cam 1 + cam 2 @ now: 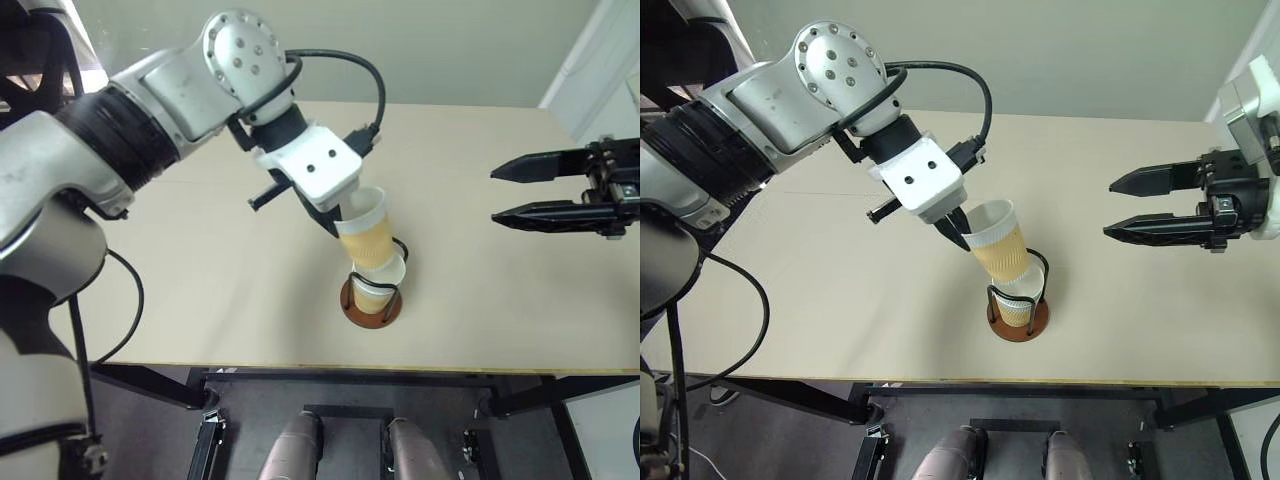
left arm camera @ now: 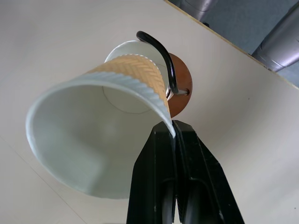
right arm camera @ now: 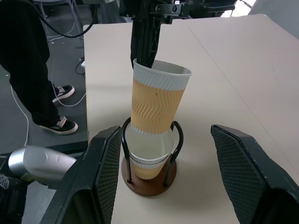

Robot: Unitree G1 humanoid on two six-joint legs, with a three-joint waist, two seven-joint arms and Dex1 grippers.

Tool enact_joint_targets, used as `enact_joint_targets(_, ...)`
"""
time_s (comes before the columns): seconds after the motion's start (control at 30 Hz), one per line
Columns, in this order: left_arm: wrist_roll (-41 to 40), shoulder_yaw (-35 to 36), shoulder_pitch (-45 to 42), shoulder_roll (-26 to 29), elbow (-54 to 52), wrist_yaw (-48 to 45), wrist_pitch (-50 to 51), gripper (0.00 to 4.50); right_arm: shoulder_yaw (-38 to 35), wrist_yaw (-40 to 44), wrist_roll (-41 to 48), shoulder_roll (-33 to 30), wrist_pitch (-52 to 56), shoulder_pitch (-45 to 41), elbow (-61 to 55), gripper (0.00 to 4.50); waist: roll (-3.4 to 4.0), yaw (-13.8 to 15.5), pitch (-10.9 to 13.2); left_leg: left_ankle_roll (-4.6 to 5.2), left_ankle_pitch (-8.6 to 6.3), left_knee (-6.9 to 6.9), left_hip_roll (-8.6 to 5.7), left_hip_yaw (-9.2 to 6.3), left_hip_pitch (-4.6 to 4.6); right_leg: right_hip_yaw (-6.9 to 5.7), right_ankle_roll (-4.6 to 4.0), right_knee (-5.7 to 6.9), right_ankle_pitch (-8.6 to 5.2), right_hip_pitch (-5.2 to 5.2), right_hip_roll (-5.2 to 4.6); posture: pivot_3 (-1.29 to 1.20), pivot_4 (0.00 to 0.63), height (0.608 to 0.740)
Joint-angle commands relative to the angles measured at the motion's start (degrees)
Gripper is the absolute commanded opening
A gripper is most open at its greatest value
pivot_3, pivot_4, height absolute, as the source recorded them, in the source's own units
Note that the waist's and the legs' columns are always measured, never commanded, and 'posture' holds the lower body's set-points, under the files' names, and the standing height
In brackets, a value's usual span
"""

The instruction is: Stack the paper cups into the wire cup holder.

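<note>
**Tan cup tilted over the wire holder**

Beige surface [image 1: 200, 280] carries little besides the task's things; its near edge runs just below the wire cup holder [image 1: 371, 302]. In the right wrist view a person's dark trouser legs and sneakers [image 3: 58, 109] stand on the floor beside the surface's near side.

Right claw [image 1: 1120, 207] hangs well apart from the holder, out to the right, its two black fingers spread wide with nothing between them, tips pointing toward the cups.

Left claw [image 2: 172, 135] is pinched narrow on the rim of the upper paper cup [image 1: 364, 238]. That cup leans, its long axis slanted, mouth up toward the claw, its base lowered into the mouth of the lower paper cup [image 1: 378, 285].

That lower cup sits upright inside the black wire loops, on the reddish-brown disc base.
</note>
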Motion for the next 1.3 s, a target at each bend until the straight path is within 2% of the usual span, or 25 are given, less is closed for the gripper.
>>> enact_joint_targets(0.03, 0.47, 0.43, -1.26, -0.63, 1.6, -1.58, -1.49, 0.02, -2.03, -0.56, 0.64, -0.59, -0.5, 0.04, -1.41, 3.06, -0.01, 0.03, 0.0, 0.0, 0.0, 0.01, -0.01, 0.0, 0.0, 0.0, 0.0, 0.0, 0.0, 0.01, -0.04, 0.0, 0.15, 0.74)
enact_joint_targets(0.6, 1.62, -1.08, -1.08, -4.36, 4.12, -1.58, -5.62, 0.02, -5.33, -2.91, 1.61, -1.11, -0.42, 4.3, -3.98, 3.06, -0.01, 0.11, 0.0, 0.09, -0.14, 0.19, -0.01, 0.05, -0.02, 0.02, 0.09, -0.02, -0.01, 0.08, -0.08, 0.0, 0.15, 0.74)
enact_joint_targets(0.93, 6.02, -2.21, -1.46, -7.75, 10.16, -1.58, -11.57, 0.02, -7.36, -4.23, 2.23, -1.38, -0.36, 6.85, -5.39, 3.06, -0.01, 0.23, 0.01, 0.19, -0.21, 0.37, -0.05, 0.08, 0.02, -0.04, 0.17, -0.03, 0.02, 0.2, -0.25, 0.0, 0.15, 0.74)
enact_joint_targets(1.07, 6.48, -1.07, -1.59, -9.72, 11.87, -1.58, -12.45, 0.9, -7.69, -3.94, 2.33, -2.02, -0.21, 7.61, -5.53, 3.06, -0.01, 0.32, 0.01, 0.25, -0.26, 0.5, -0.07, 0.05, -0.03, -0.01, 0.22, -0.07, 0.04, 0.28, -0.33, 0.0, 0.15, 0.74)
enact_joint_targets(1.3, 6.44, 2.9, -0.77, -12.15, 13.57, -1.58, -13.15, 3.5, -8.13, -3.48, 2.09, -3.17, -0.62, 9.08, -5.78, 3.06, -0.01, 0.41, 0.01, 0.38, -0.39, 0.52, -0.12, 0.2, -0.03, -0.05, 0.35, -0.25, 0.06, 0.35, -0.38, 0.0, 0.15, 0.74)
